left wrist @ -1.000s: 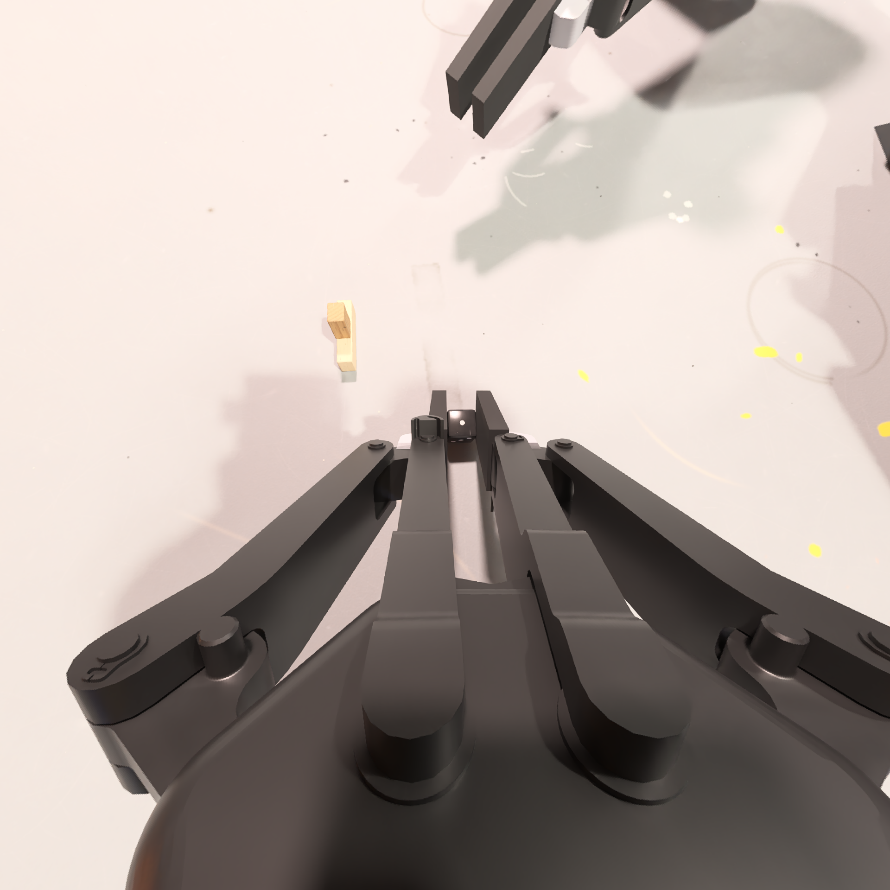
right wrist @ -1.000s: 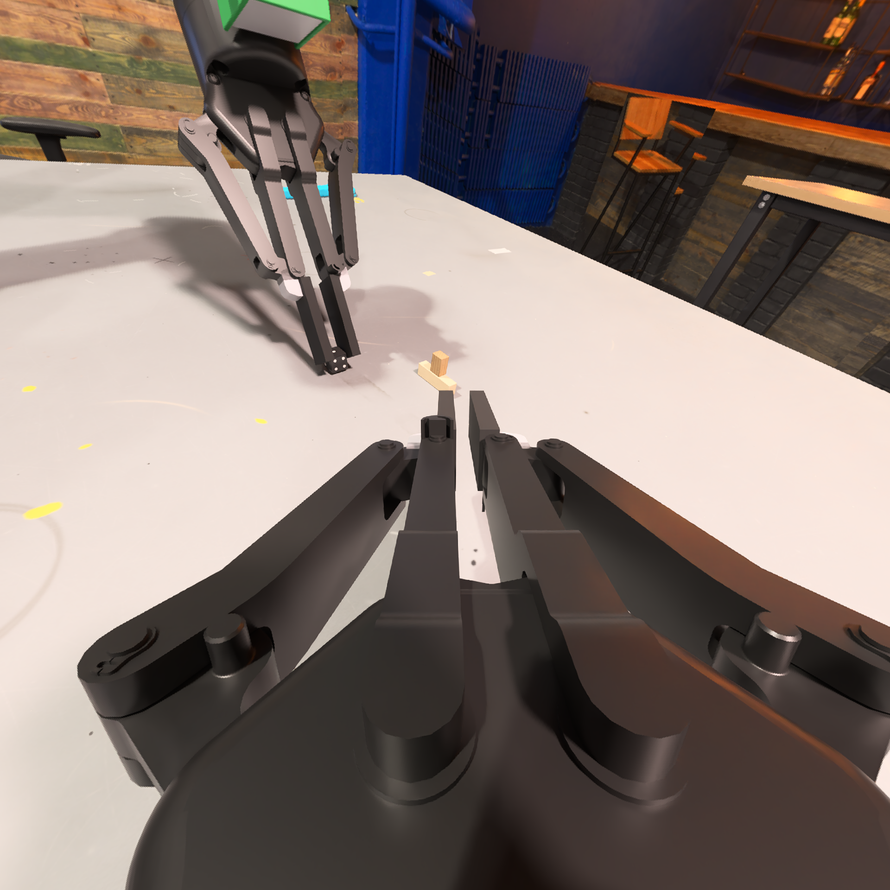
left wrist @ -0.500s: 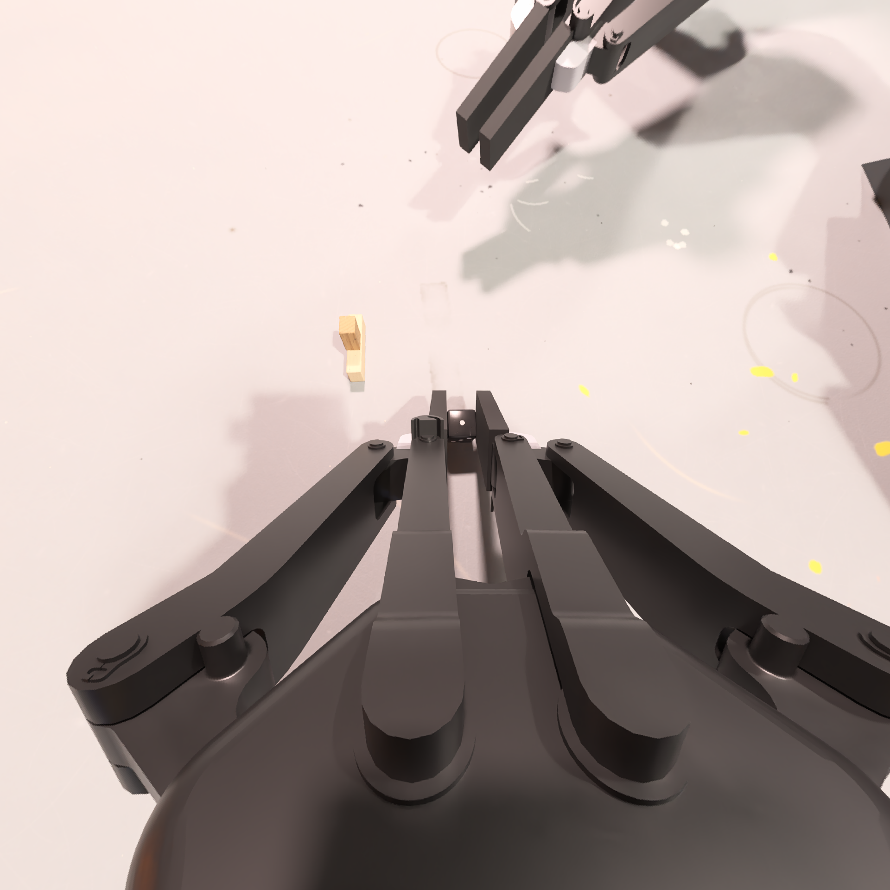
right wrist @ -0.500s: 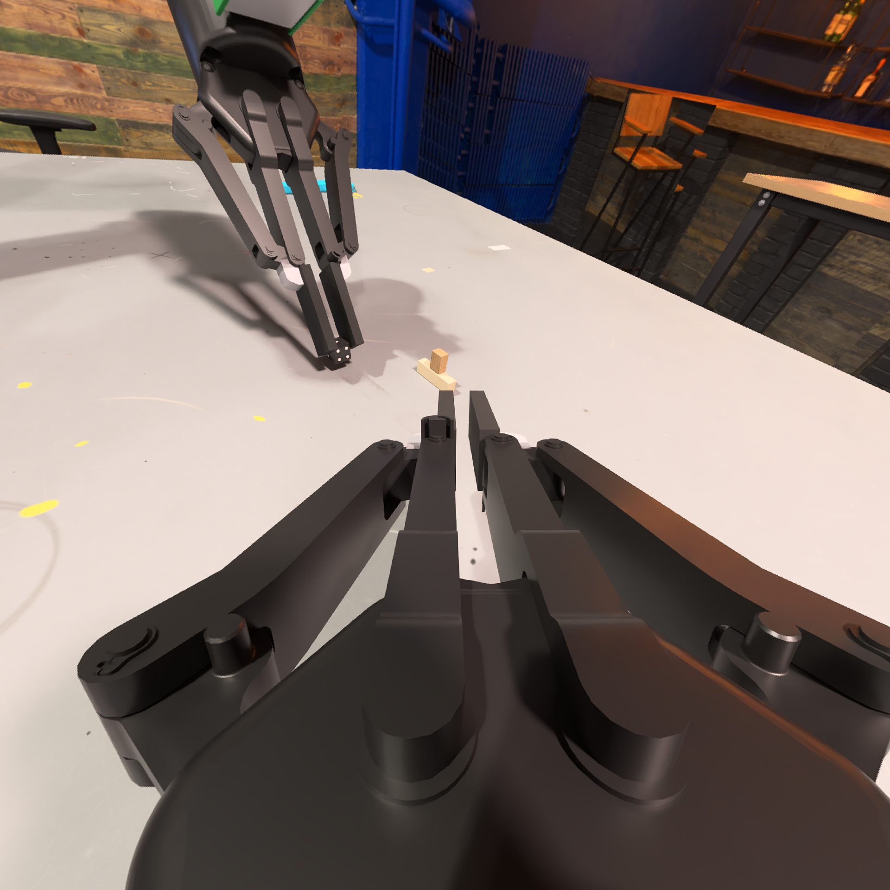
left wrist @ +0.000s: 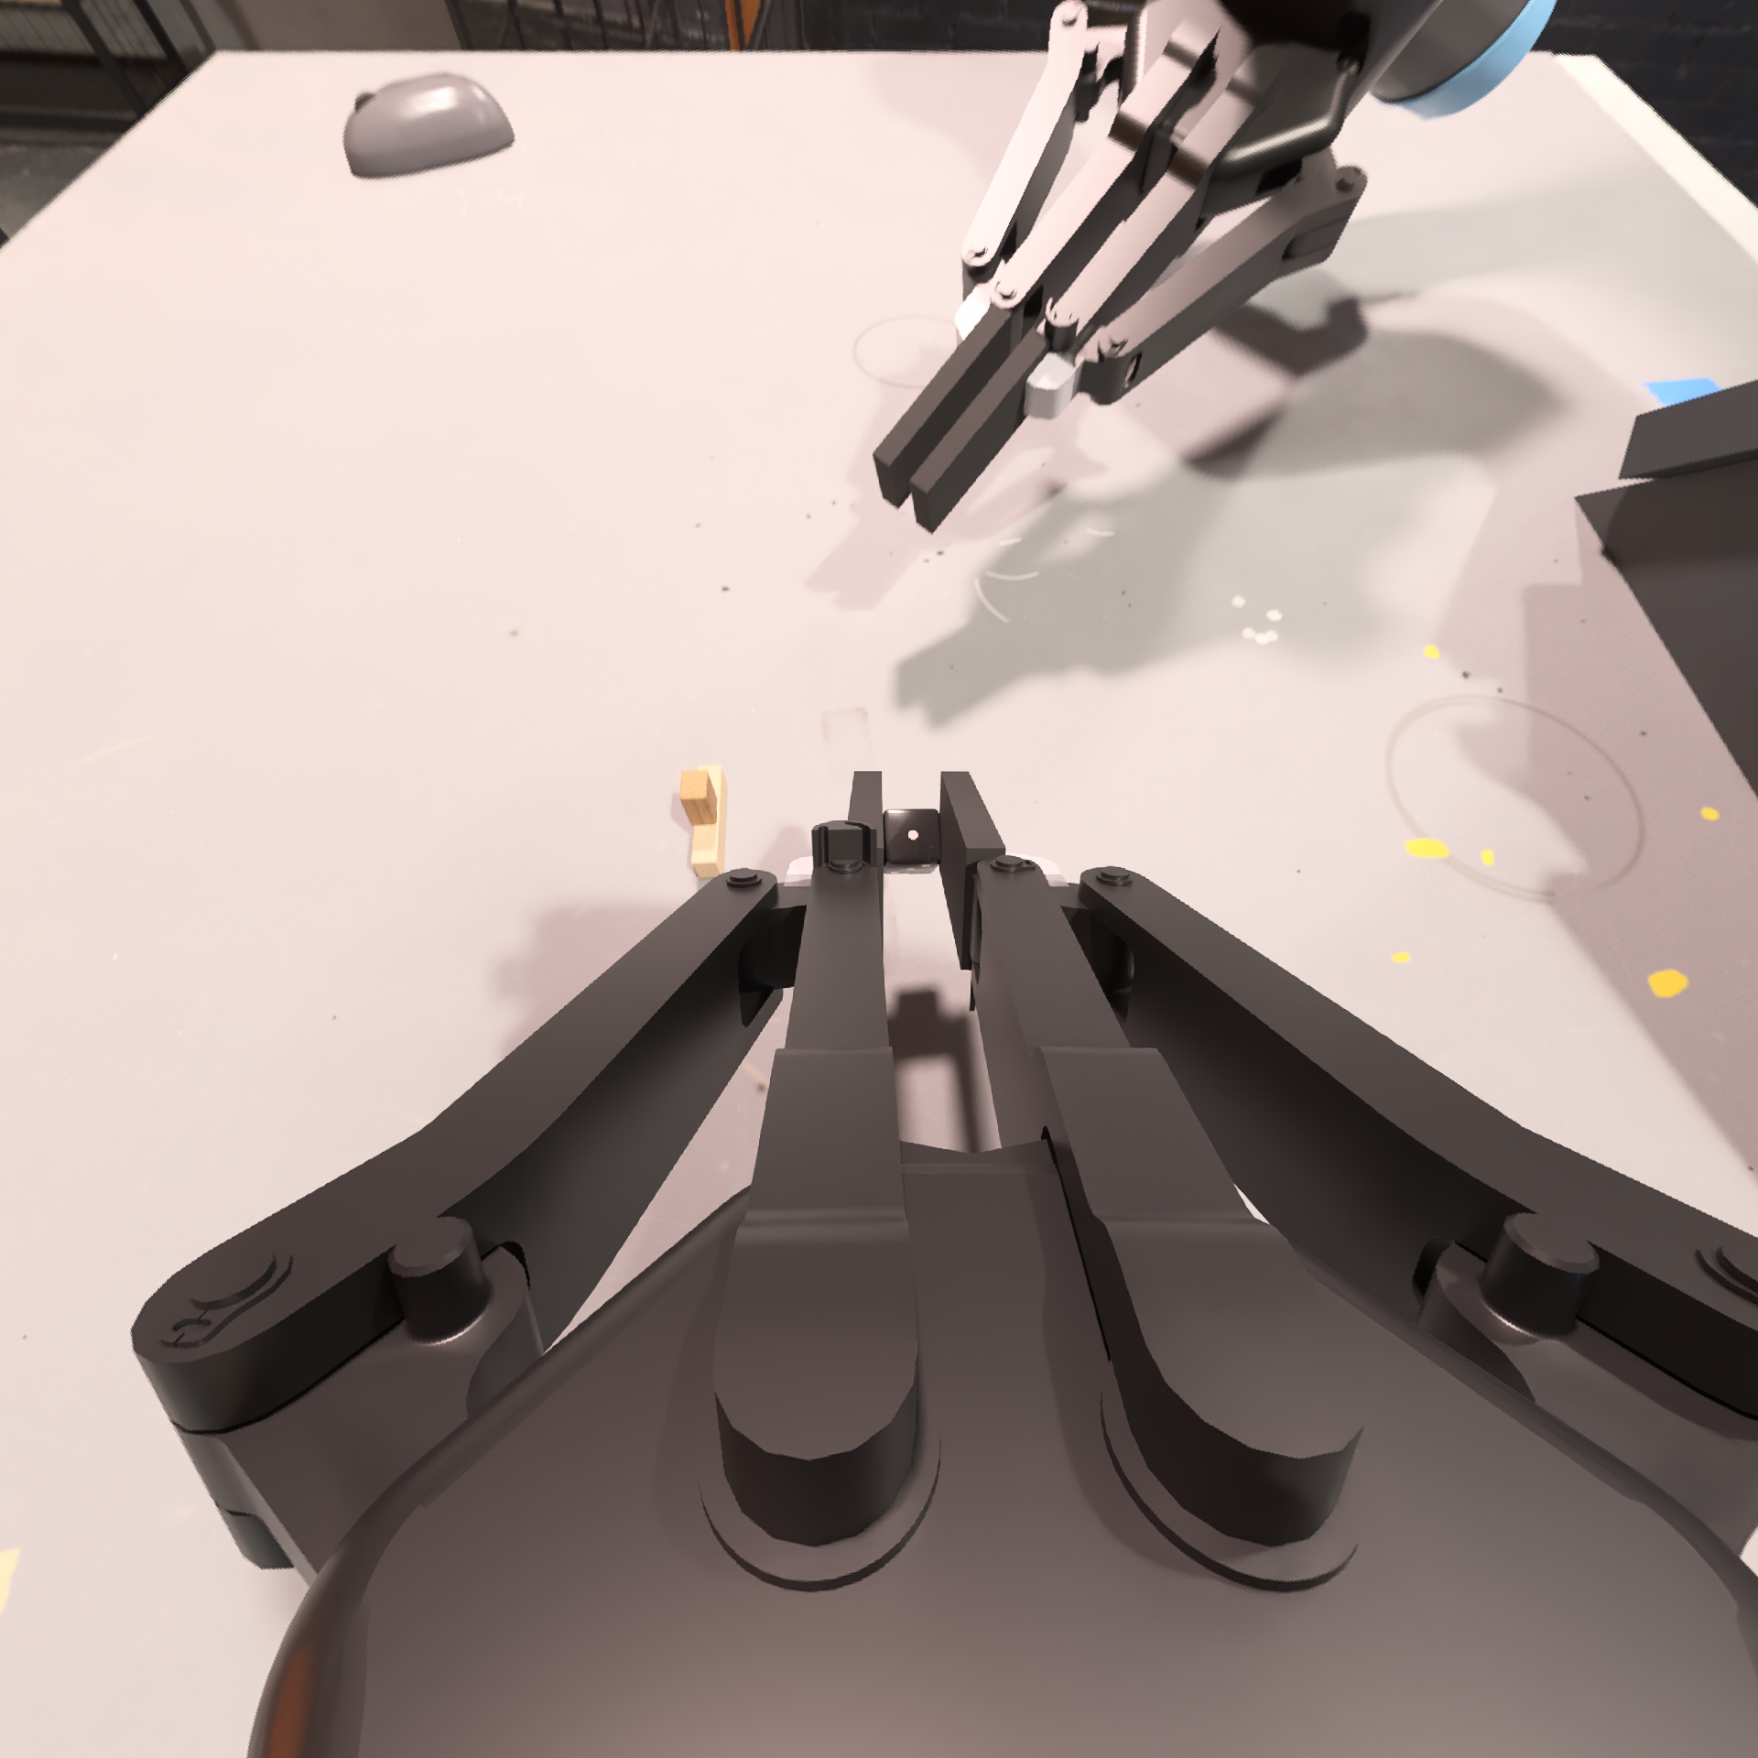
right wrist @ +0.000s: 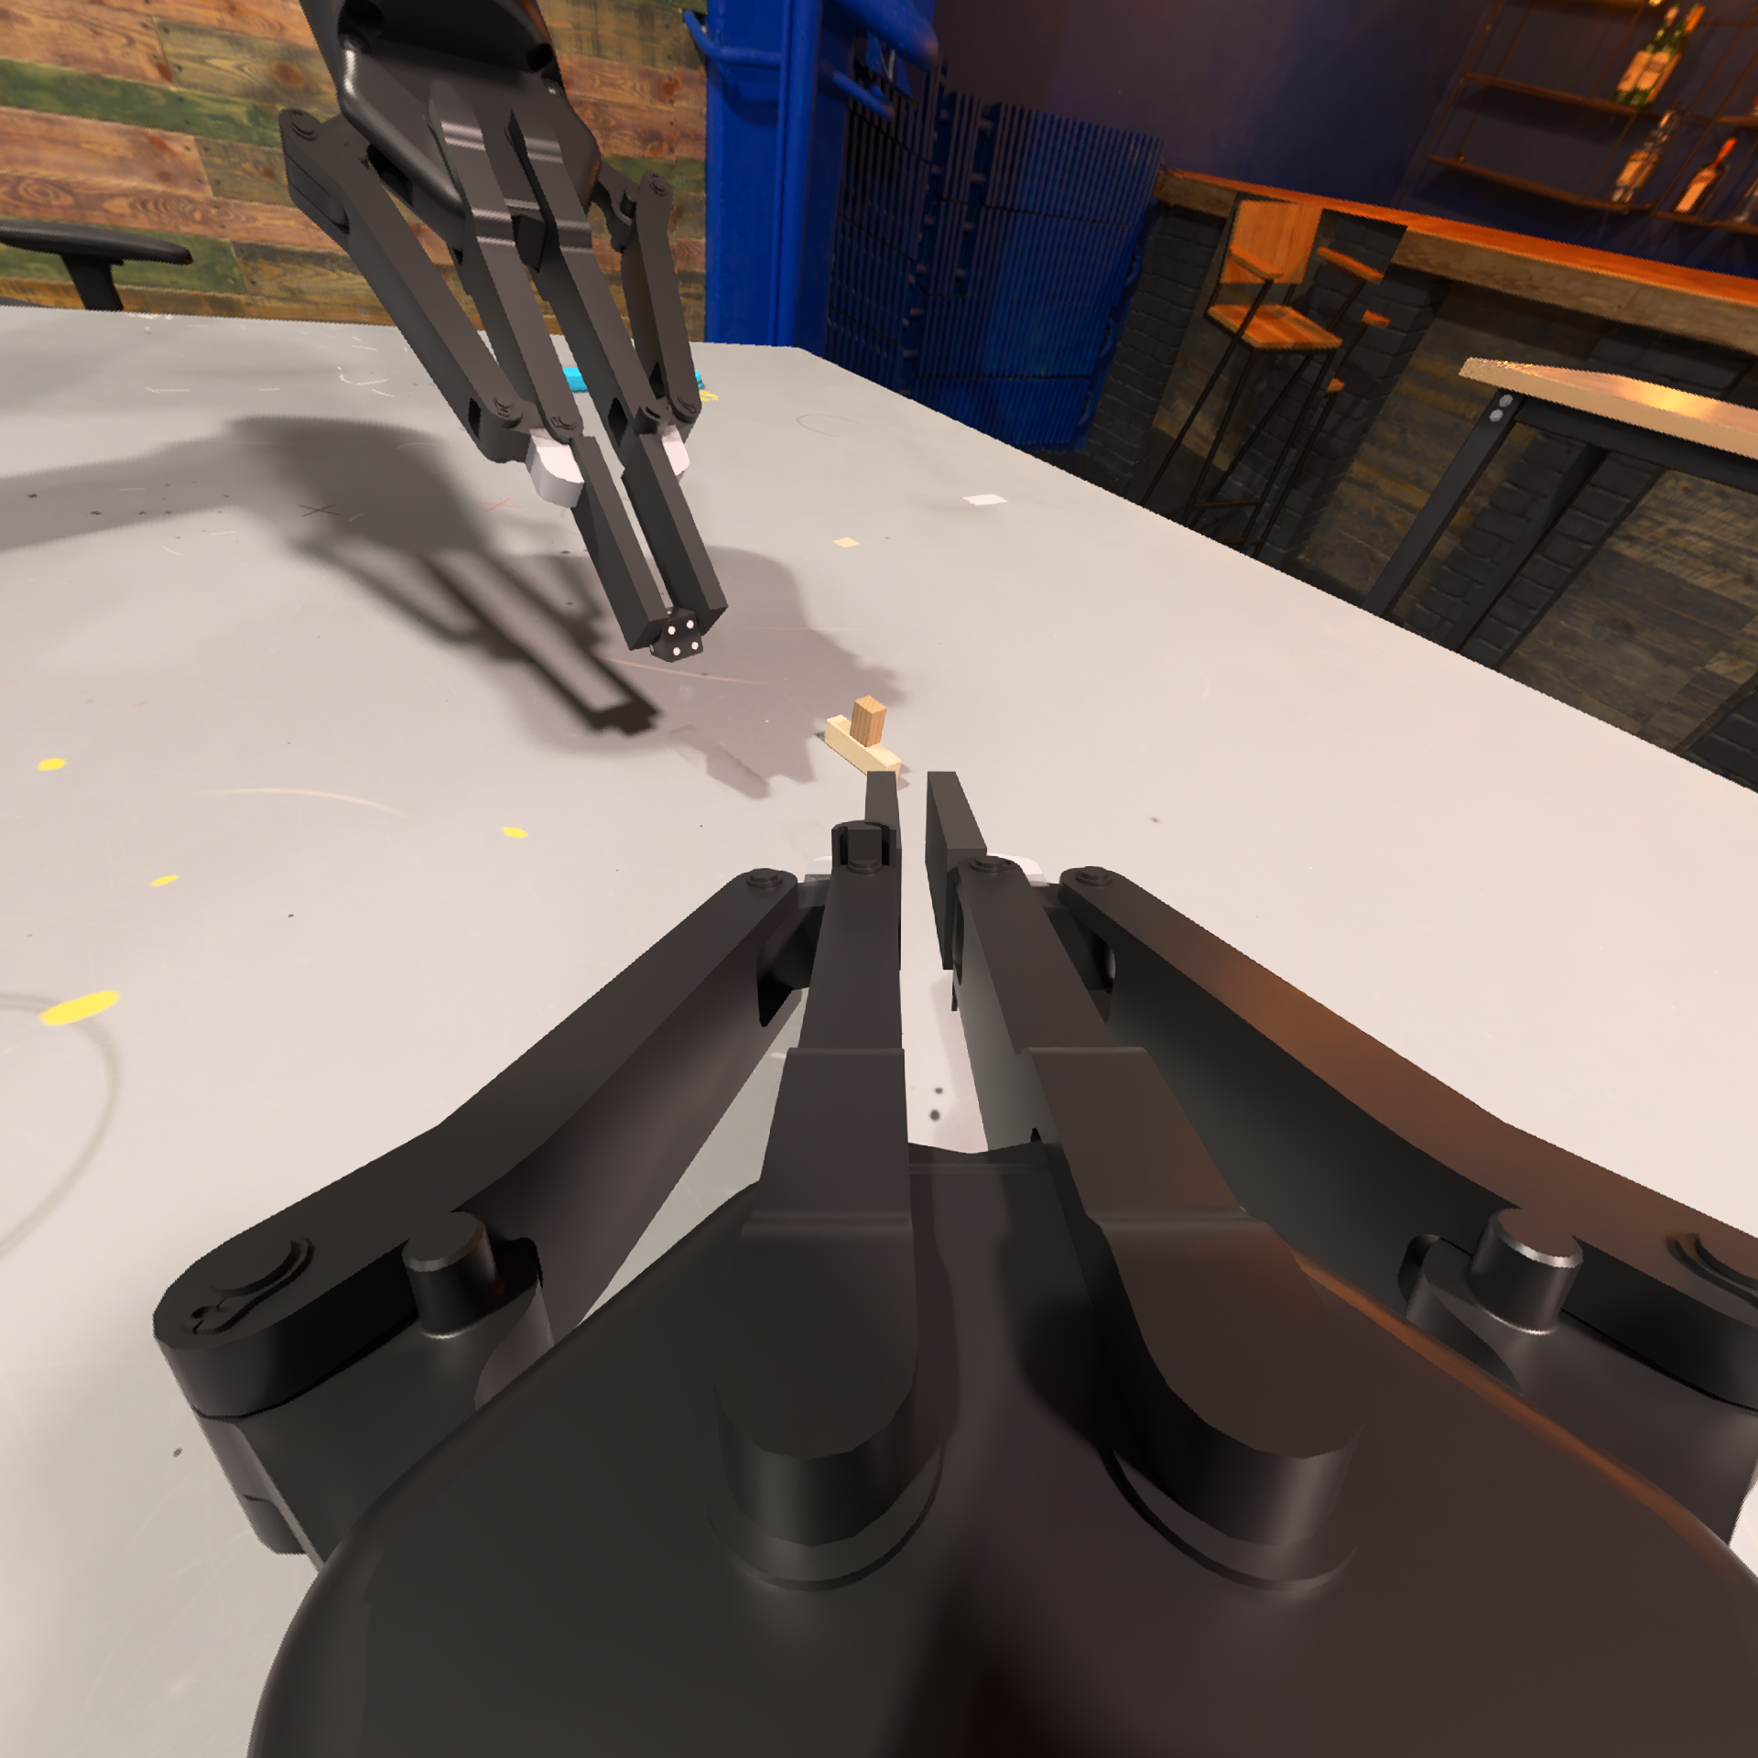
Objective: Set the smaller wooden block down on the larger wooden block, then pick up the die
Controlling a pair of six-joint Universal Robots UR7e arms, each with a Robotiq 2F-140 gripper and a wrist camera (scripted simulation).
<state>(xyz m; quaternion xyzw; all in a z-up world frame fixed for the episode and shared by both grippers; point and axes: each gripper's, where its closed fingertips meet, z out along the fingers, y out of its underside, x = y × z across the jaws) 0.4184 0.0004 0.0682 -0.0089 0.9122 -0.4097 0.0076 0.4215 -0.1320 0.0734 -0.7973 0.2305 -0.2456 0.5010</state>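
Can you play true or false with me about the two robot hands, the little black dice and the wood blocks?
1. The left hand is holding the die. True.
2. The die is sitting on the table. False: in the right wrist view it hangs in the air above its shadow.
3. The smaller wooden block stands on the larger wooden block. True.
4. The right hand is carrying a block. False: it holds nothing, and both blocks are on the table.
5. The blocks are stacked under the die. False: they sit off to one side of it.
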